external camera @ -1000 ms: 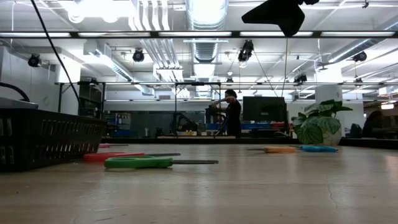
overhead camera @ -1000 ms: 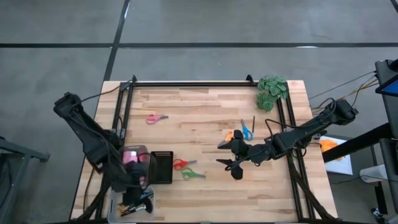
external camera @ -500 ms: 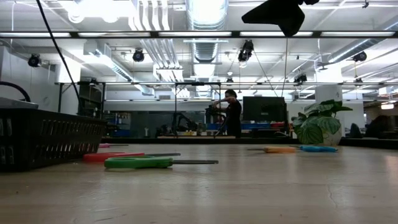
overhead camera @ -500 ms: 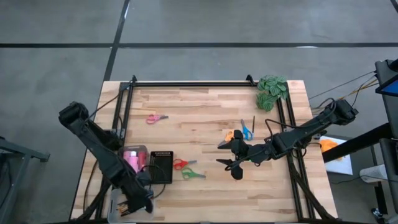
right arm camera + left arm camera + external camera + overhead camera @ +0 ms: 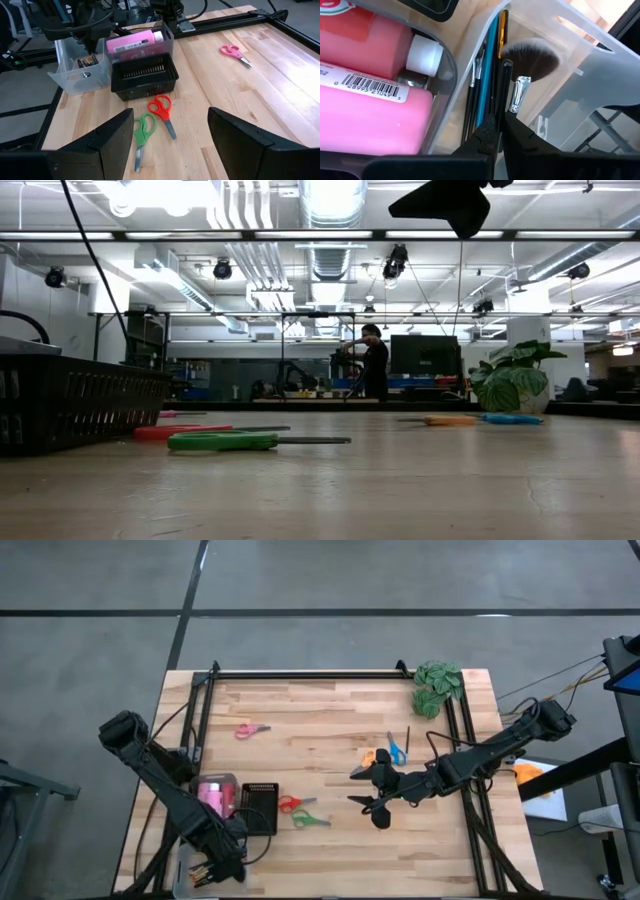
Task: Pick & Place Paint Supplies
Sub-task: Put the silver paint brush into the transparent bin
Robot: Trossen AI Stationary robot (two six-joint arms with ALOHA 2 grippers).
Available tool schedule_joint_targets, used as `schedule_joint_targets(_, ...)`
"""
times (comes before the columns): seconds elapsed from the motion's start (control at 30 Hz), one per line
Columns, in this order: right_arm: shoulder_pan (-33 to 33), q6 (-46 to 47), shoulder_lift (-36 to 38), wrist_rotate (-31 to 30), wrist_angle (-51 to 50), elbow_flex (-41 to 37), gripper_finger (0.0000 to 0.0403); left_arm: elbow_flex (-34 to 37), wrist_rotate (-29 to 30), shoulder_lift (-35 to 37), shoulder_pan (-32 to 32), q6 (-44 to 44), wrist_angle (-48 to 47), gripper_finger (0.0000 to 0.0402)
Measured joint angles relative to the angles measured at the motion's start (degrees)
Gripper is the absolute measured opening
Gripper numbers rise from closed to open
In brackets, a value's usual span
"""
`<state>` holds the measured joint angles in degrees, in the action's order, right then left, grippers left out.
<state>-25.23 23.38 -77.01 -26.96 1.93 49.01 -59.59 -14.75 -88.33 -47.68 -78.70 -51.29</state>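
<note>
My left gripper (image 5: 216, 867) is down in a clear bin (image 5: 190, 875) at the table's near left corner, shut on a thin dark brush (image 5: 505, 85). Other brushes (image 5: 487, 75) lie in the same bin. Pink paint bottles (image 5: 213, 796) lie in a clear tub beside it. Red scissors (image 5: 290, 804) and green scissors (image 5: 311, 820) lie flat by a black basket (image 5: 261, 808). Pink scissors (image 5: 252, 729), orange scissors (image 5: 370, 756), blue scissors (image 5: 396, 750) and a loose brush (image 5: 407, 737) lie farther off. My right gripper (image 5: 362, 788) hangs open above the table's middle. My left gripper pinches the thin dark brush by its handle (image 5: 503, 111) between its two fingertips. The fingers come from above, slanting steeply down, and the brush runs on beyond them along their line. Its far end (image 5: 507, 64) reaches into the clear bin among the other brushes.
A green leafy clump (image 5: 438, 686) sits at the far right corner. Black rails (image 5: 300, 674) run along the far, left and right edges. Bare wood lies in the table's middle and near right. A person (image 5: 374, 360) stands far back in the room.
My left gripper has gone down toward the clear bin at the near left corner, tipping more steeply downward, and has stayed shut. My right arm has kept still.
</note>
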Motion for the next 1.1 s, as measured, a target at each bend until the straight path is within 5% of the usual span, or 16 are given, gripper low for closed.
schedule_joint_targets(0.37,0.00,0.00,0.00,0.00,0.00,0.00,0.0253,0.00,0.34,0.00,0.00,-2.38,0.19,0.0062)
schedule_joint_targets(1.1,0.01,0.02,0.00,0.00,0.00,0.00,0.0253,0.02,3.62,0.26,0.80,-2.32,3.08,0.0066)
